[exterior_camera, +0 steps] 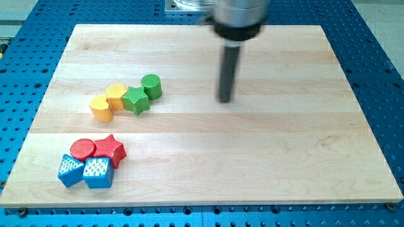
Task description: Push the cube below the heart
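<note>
1. Looking like a robotics lab bench: a blue metal breadboard table [372,75] with a regular grid of mounting holes is showing on all sides.
2. A pale wooden board [265,151] is sitting flat on it as the work surface.
3. A grey metal mounting plate [183,5] is showing at the view's top edge.
4. Small coloured plastic test blocks are sitting in two clusters at the view's left, e.g. a green cylinder [151,86].
5. A dark rod is hanging over the board, my tip [225,100] ending well right of the blocks.

arm body [238,16]: blurred, cut off at view's top | mount plate [186,5]: partly hidden (behind arm)
</note>
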Motion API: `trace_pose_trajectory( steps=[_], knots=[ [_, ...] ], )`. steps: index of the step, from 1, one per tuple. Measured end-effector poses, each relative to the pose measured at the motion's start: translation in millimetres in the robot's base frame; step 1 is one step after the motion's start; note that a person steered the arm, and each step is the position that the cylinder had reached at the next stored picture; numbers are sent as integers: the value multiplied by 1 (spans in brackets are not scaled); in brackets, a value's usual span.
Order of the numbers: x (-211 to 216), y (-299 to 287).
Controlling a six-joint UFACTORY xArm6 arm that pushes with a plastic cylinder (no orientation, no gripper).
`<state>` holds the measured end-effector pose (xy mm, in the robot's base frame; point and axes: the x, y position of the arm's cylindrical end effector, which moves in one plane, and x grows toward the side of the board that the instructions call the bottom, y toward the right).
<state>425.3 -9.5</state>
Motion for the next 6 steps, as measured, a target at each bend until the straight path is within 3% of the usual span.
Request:
trace_pose_trajectory(
  steps=[1,3,4,5,6],
  knots=[
    [-7,-40],
    [-5,-51],
    [8,-12],
    [65,23],
    [175,17]
  ],
)
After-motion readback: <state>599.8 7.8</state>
